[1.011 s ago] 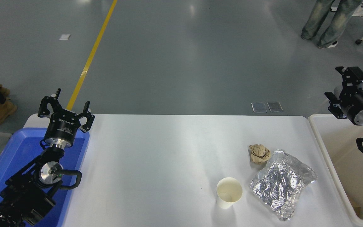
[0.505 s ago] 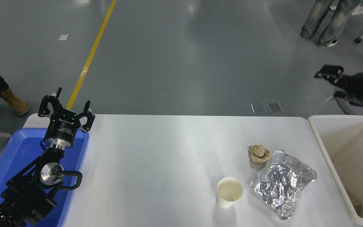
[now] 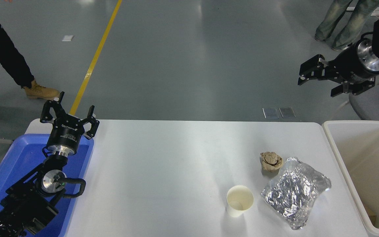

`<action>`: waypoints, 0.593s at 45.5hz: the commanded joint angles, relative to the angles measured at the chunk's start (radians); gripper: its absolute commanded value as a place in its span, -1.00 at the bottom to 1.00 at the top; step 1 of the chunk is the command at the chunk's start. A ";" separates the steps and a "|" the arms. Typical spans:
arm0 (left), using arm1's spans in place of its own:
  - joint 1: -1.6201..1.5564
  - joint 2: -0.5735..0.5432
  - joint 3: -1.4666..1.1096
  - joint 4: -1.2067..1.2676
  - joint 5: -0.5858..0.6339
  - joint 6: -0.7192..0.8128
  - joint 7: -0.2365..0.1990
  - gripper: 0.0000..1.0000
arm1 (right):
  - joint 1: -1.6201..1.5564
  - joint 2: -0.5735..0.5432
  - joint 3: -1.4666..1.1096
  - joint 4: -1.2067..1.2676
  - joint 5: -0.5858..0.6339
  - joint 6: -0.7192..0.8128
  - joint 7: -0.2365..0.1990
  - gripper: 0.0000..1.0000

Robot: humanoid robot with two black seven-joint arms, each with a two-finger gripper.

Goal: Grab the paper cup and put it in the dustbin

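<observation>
The paper cup (image 3: 239, 200) stands upright on the white table (image 3: 163, 171), near the front at the right of middle, cream inside and empty. The dustbin (image 3: 342, 164), a large off-white bin, stands against the table's right end. My right gripper (image 3: 317, 83) is open and empty, held high in the air beyond the table's far right corner, pointing mostly down, well away from the cup. My left gripper (image 3: 68, 112) is open and parked at the lower left over the blue tray.
A crumpled brown paper ball (image 3: 270, 161) and a crumpled foil sheet (image 3: 295, 191) lie just right of the cup. A blue tray (image 3: 8, 171) sits at the table's left end. A person's legs (image 3: 341, 23) show at the top right, another person's leg (image 3: 8, 56) at the top left.
My right arm has risen from over the dustbin and swung left, its open gripper now pointing mostly down above the floor. The person at the top left has stepped further into view.
</observation>
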 commanded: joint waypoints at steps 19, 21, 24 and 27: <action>0.001 0.000 -0.002 0.001 0.000 0.002 -0.003 0.96 | 0.190 0.055 0.275 0.345 -0.159 0.047 -0.007 1.00; 0.001 0.000 -0.003 0.001 0.000 0.003 -0.001 0.96 | 0.187 0.057 0.283 0.345 -0.159 0.047 -0.007 1.00; 0.001 0.000 -0.003 0.001 0.000 0.003 -0.001 0.96 | 0.176 0.061 0.284 0.345 -0.159 0.047 -0.007 1.00; 0.001 0.000 -0.003 0.001 0.000 0.002 -0.001 0.96 | 0.158 0.064 0.284 0.345 -0.159 0.047 -0.008 1.00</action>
